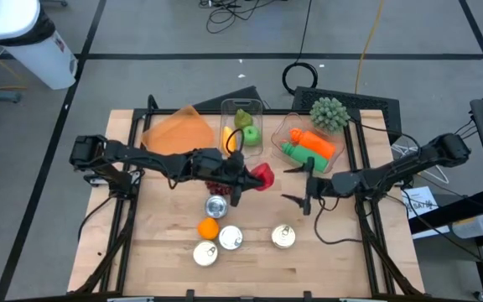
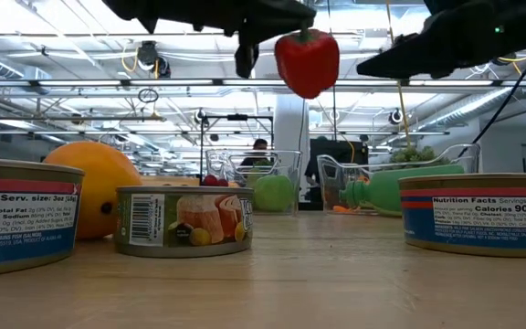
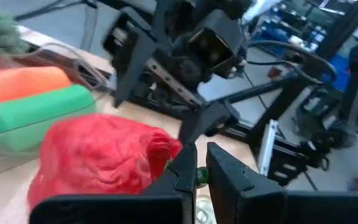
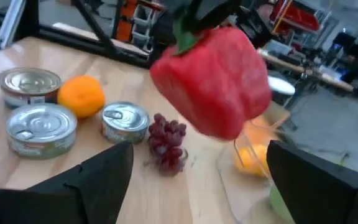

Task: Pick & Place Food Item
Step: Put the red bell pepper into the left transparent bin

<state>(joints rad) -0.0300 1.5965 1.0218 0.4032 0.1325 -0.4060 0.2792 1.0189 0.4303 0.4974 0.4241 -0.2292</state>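
So the left hand (image 1: 240, 180) is dangling the red pepper (image 1: 262, 176) by its stem, pinched tight, well above the desk (image 1: 342, 252), while the right hand (image 1: 305, 186) is waiting spread wide beside it, placing not done.

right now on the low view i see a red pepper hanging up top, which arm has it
observer: The left gripper has the red pepper, pinched by its green stem.
operator: is the other one open
observer: Yes, the right gripper is open, pointing at the pepper from the other side, not touching it.
operator: anything loose on the table near it
observer: A bunch of dark red grapes lies on the table close to a can, on the left arm's side of the pepper.
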